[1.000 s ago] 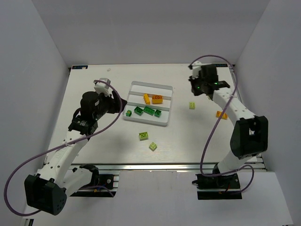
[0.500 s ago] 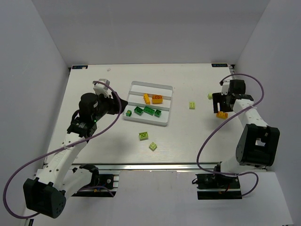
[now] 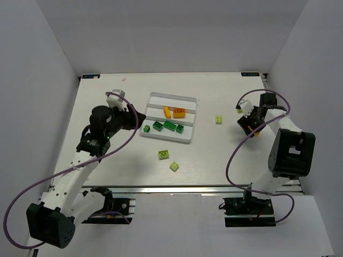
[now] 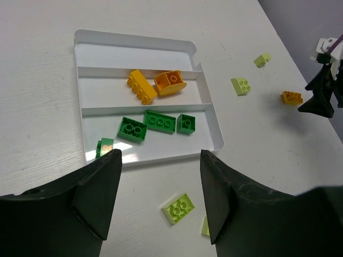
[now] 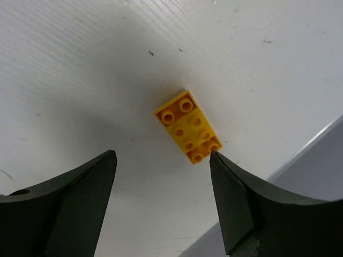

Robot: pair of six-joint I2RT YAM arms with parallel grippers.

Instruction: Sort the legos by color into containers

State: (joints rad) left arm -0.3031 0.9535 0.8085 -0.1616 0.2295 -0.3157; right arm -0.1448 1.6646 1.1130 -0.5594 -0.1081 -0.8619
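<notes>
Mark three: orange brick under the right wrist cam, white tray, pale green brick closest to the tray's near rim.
orange brick (image 5: pixel 188 126), right wrist view, studded top face.
white tray (image 4: pixel 134 56), left wrist view, bare floor of far compartment.
pale green brick (image 4: pixel 178 208), left wrist view, studded top.

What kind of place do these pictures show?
Probably a robotics lab cell: plain white walls around a white table, two white robot arms mounted at its near edge, and coloured studded plastic bricks.

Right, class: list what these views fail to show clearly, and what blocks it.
Top external: the orange brick is mostly covered by the right end effector.
Left wrist: one pale green brick is half hidden behind the left end effector.
Right wrist: tray out of frame.
</notes>
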